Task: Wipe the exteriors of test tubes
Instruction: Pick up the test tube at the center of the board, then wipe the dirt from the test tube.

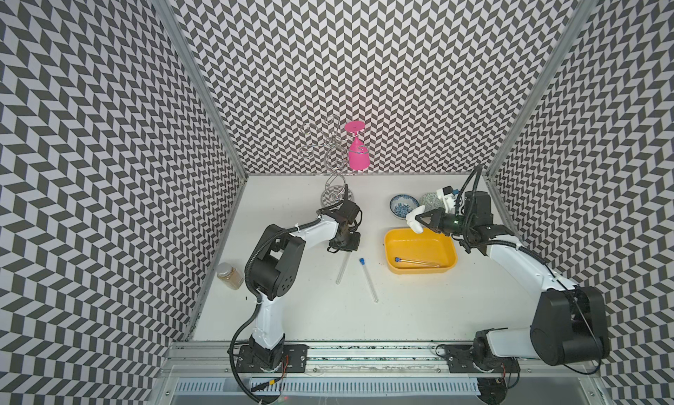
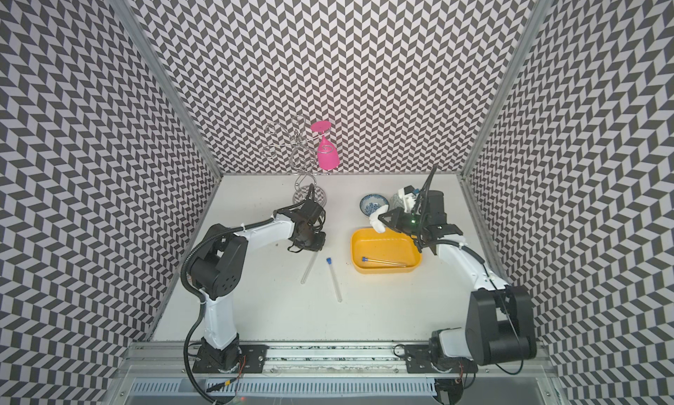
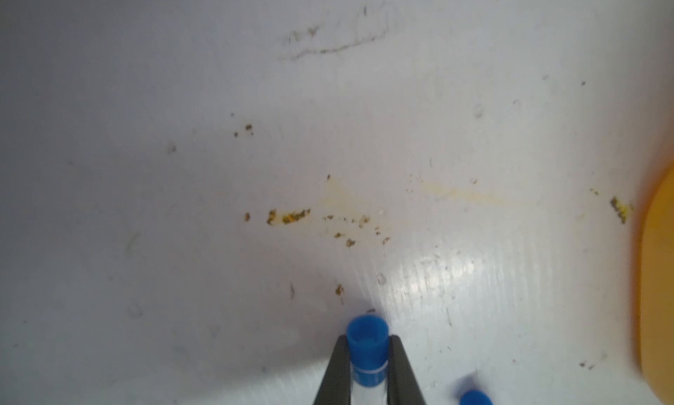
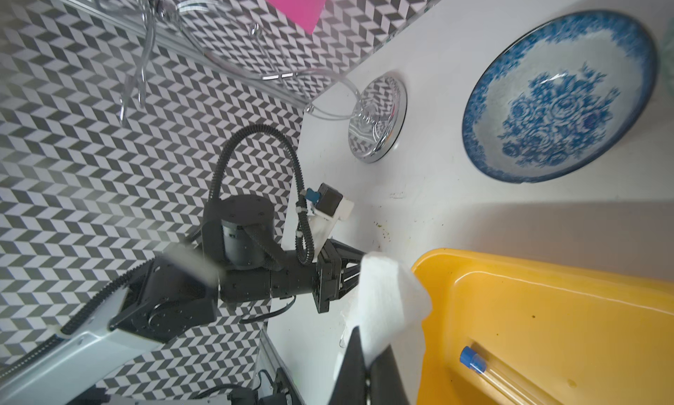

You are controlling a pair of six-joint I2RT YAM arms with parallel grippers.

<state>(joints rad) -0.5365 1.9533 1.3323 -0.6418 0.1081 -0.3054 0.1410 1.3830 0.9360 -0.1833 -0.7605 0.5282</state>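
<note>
Left fingers [image 3: 333, 374] are clamped on the gripped tube [image 3: 366, 365]. One finger sits on each side just below its blue cap, and the cap pokes out past the tips. In both top views the gripped tube [image 1: 341, 272] [image 2: 309, 270] runs out from under the left wrist near the middle of the bench [image 1: 310, 312], its rounded end aimed at the front edge. I cannot tell whether it rests on the surface or sits just off it.

Just beside it, not touching, the second tube [image 1: 369, 280] lies flat, cap toward the back edge. It is clear of the left fingers, and its cap peeks into the left wrist view.

Just right of the middle of the bench, the third tube [image 1: 417, 262] lies inside the yellow tub [image 1: 415, 270], along its front wall.

Right fingers [image 4: 353, 370] are pinched together on a white tissue [image 4: 386, 304]. They hang over the tub's back-left corner, well apart from all three tubes. A blue-patterned bowl [image 1: 404, 206] sits just behind them.

Yellow-brown crumbs [image 3: 288, 217] dot the bench ahead of the gripped cap.
</note>
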